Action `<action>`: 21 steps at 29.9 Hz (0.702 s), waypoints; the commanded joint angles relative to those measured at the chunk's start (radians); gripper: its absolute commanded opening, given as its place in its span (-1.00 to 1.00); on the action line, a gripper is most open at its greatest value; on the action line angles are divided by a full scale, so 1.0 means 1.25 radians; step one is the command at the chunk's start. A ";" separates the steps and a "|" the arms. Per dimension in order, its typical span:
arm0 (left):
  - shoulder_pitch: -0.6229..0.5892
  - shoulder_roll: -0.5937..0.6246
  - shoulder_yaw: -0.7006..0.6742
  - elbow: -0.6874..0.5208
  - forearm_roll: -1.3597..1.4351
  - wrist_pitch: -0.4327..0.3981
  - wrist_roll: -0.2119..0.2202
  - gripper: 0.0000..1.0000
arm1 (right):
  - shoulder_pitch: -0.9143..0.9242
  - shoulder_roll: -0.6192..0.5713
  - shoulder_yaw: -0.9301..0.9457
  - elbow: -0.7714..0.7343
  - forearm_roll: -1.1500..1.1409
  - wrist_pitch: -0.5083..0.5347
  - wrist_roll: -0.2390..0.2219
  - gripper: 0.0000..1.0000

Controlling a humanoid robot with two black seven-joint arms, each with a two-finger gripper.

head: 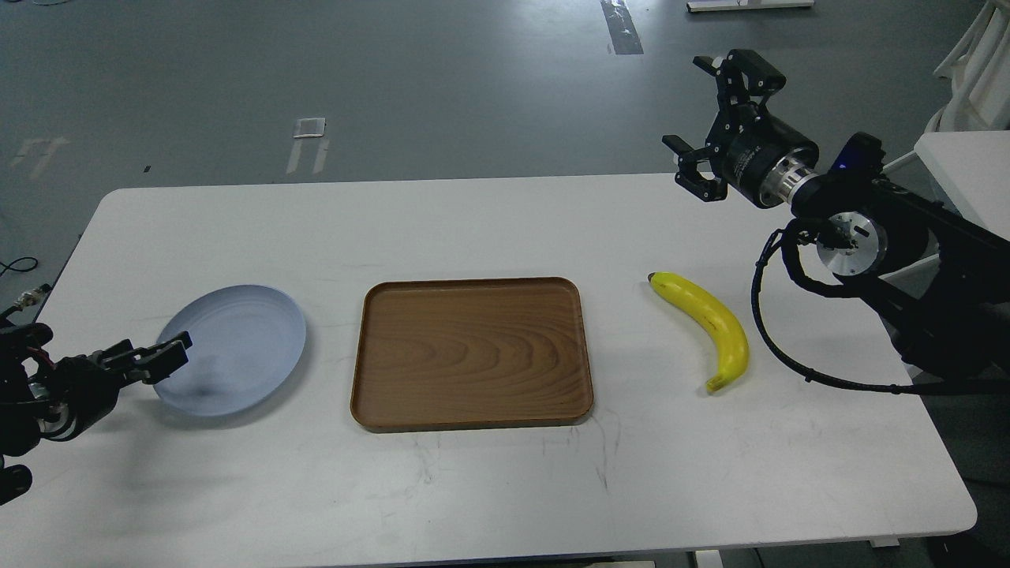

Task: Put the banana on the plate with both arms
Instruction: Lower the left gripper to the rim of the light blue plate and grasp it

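Head view: banana lay apart from both grippers, plate at the left one

Head view showed a white table [489, 229] with three things in a row across it. At the left sat the pale blue-grey plate [237, 347], in the middle a brown wooden tray [472, 353], and at the right the yellow banana [705, 325], lying flat on the tabletop with its dark stem tip pointing up and left toward the far side.

My right gripper [701, 125] hung in the air above the far right part of the table, its two fingers spread wide with nothing between them. The banana lay nearer to me than that gripper and slightly to its left in the picture, well apart from it, with bare table in between.

My left gripper [170, 353] reached in low from the left edge, and its fingertips overlapped the left rim of the plate. The fingers lay close together; whether they actually pinched the rim could not be told. The banana lay far off to the right of this gripper, beyond both the plate and the tray
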 commanded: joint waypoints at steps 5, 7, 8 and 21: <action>0.016 -0.001 0.000 0.014 -0.001 -0.002 -0.004 0.76 | 0.000 -0.008 0.000 0.001 0.000 0.000 0.000 1.00; 0.016 -0.001 0.000 0.014 -0.001 -0.003 -0.007 0.66 | 0.000 -0.008 -0.001 0.001 0.000 0.000 0.000 1.00; 0.017 -0.001 0.000 0.014 -0.001 -0.003 -0.008 0.58 | 0.000 -0.008 -0.001 0.001 0.000 0.000 0.000 1.00; 0.037 -0.001 -0.001 0.014 -0.004 -0.040 -0.002 -0.56 | 0.000 -0.009 -0.002 0.001 0.000 0.000 0.000 1.00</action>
